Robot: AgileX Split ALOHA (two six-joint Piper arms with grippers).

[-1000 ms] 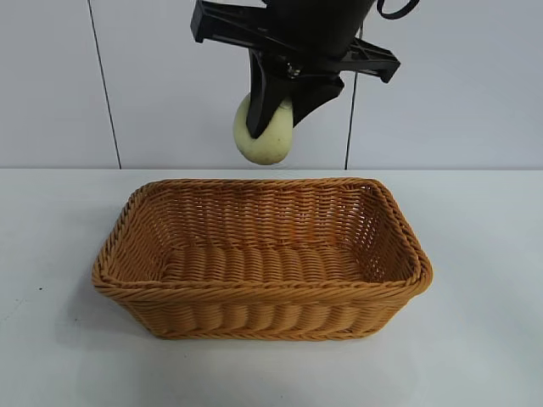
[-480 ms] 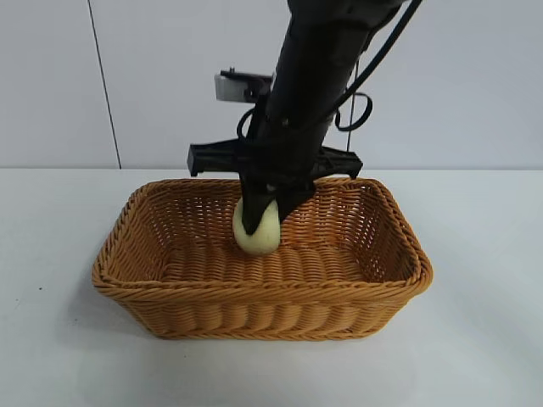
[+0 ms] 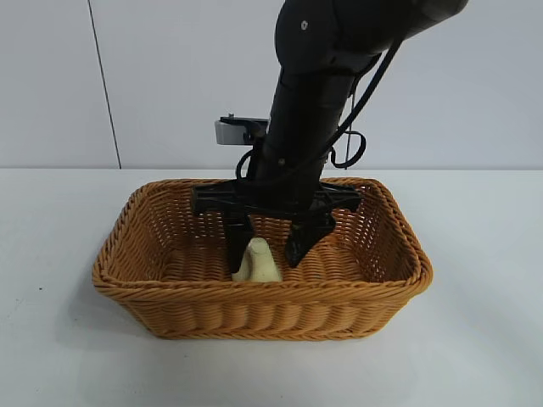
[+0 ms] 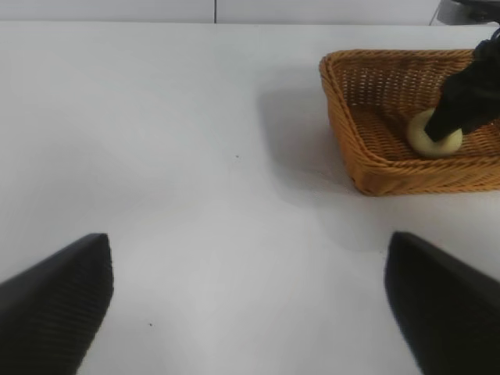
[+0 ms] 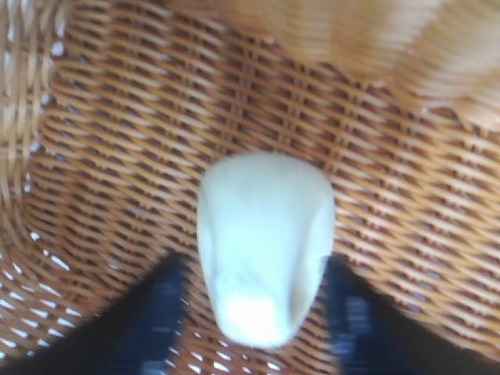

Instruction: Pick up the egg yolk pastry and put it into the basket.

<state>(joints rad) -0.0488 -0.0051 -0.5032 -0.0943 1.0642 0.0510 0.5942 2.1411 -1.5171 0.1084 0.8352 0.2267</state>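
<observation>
The right gripper (image 3: 265, 252) is down inside the basket (image 3: 254, 318), its two black fingers (image 3: 237, 246) spread apart on either side of the egg yolk pastry (image 3: 257, 263). A gap shows between the right-hand finger and the pastry; whether the other finger touches it cannot be told. In the right wrist view the pastry (image 5: 264, 244) lies on the woven floor of the basket (image 5: 101, 141), with the dark fingers (image 5: 152, 312) flanking it.

The pastry sits on the basket floor near the front wall, toward the middle. Nothing else lies in the basket.

The basket stands on a white table (image 3: 484, 254) before a pale wall.

The right arm comes down steeply from above into the basket, wrist pointing down.

The left gripper (image 4: 250, 301) hangs over bare table well away from the basket (image 4: 375, 168), its fingers (image 4: 55, 305) wide apart, holding nothing.
</observation>
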